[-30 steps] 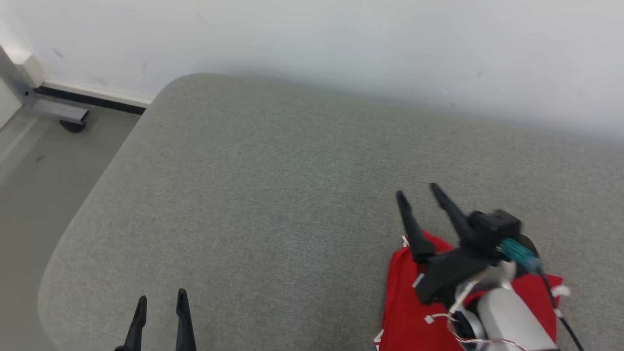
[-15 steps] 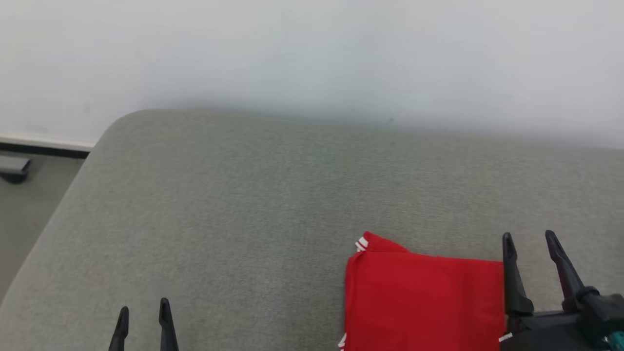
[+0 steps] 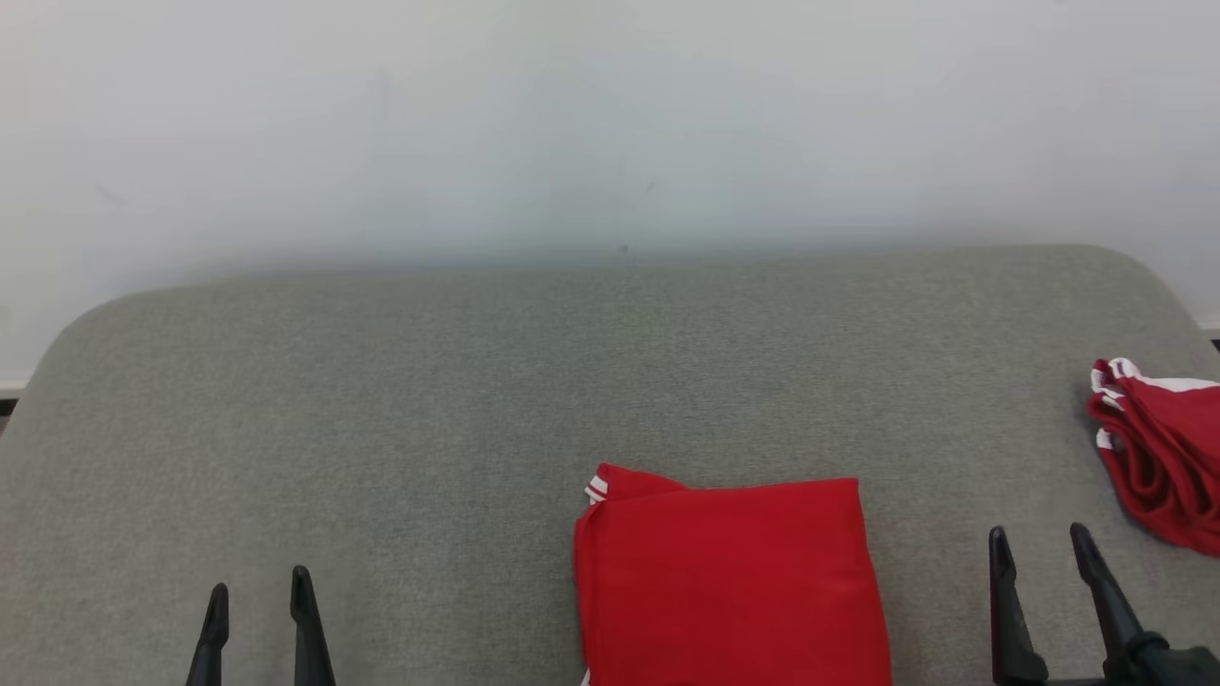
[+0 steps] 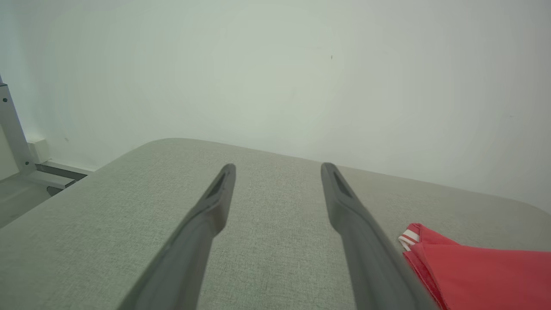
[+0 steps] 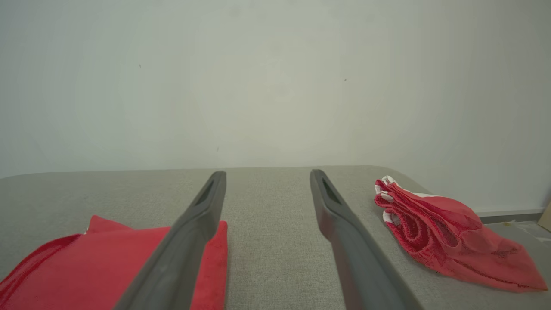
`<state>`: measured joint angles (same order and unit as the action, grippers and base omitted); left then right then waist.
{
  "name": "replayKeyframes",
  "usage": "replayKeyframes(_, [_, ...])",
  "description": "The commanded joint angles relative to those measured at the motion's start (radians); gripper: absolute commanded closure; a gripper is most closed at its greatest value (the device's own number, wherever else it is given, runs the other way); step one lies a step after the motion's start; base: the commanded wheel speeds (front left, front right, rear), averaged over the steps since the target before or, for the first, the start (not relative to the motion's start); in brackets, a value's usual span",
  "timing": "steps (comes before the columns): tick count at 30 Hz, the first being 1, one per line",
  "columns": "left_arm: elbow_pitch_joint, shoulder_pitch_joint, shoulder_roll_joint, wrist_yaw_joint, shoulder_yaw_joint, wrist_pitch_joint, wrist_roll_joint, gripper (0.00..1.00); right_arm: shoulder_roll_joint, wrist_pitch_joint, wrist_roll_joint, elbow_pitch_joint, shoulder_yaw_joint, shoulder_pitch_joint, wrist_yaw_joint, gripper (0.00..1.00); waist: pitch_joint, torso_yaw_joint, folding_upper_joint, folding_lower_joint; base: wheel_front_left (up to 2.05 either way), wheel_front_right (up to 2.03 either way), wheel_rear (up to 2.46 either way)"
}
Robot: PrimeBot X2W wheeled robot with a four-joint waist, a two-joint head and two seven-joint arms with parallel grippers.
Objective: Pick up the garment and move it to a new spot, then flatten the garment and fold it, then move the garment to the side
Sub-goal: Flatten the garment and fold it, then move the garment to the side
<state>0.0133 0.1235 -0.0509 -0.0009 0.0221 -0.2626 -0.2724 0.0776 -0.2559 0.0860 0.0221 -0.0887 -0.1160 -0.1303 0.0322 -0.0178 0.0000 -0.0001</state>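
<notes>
**Head view.**
- Grey cushion (image 3: 429, 400): wide padded surface with rounded far corners, set against a pale wall (image 3: 572, 114).
- Folded red garment (image 3: 729, 581): a neat, flat rectangle on the near part of the cushion, right of centre. White striped trim shows at its far left corner.
- Crumpled red garment (image 3: 1158, 448): a loose heap with white trim at the far right edge of the cushion, well apart from the folded one.
- Left gripper (image 3: 259, 583): near left, jaws apart, nothing between them.
- Right gripper (image 3: 1038, 534): near right, between the two garments, jaws apart and empty, touching neither.

**Left wrist view.**
- Left gripper (image 4: 279, 165): fingers spread wide over bare cushion (image 4: 107, 206), holding nothing.
- Folded red garment (image 4: 482, 275): to the right, beside the right finger, trim corner at its far end.
- Metal frame (image 4: 10, 125): stands at the left, off the cushion and by the wall.

**Right wrist view.**
- Right gripper (image 5: 268, 173): fingers spread, empty.
- Folded red garment (image 5: 86, 262): near left, partly behind the left finger.
- Crumpled red garment (image 5: 443, 228): right, near the cushion's edge.
</notes>
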Motion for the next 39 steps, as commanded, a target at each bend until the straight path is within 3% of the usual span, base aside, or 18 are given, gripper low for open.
replayKeyframes(1, [0.005,0.009,0.001,-0.006,0.002,-0.002,0.015,0.0,0.004,-0.006,-0.007,0.008,0.005,-0.014,0.0,0.0,0.015,-0.033,0.0,0.0001,0.0,0.0,0.0])
replayKeyframes(12, [0.082,0.046,0.001,-0.04,0.042,-0.002,0.004,0.0,0.006,-0.009,-0.002,0.109,0.053,-0.029,0.0,0.0,0.045,-0.023,0.0,0.0001,0.0,0.0,0.0])
replayKeyframes(24, [0.11,0.064,0.001,-0.068,0.061,-0.002,0.015,0.0,-0.004,-0.01,0.001,0.12,0.065,-0.024,0.0,0.0,0.052,0.01,0.0,0.0001,0.0,0.0,0.0])
replayKeyframes(39, [0.107,0.048,0.001,-0.073,0.041,-0.002,0.023,0.0,-0.012,-0.01,-0.009,0.13,0.055,-0.015,0.0,0.0,0.046,0.013,0.0,0.0001,0.0,0.0,0.0])
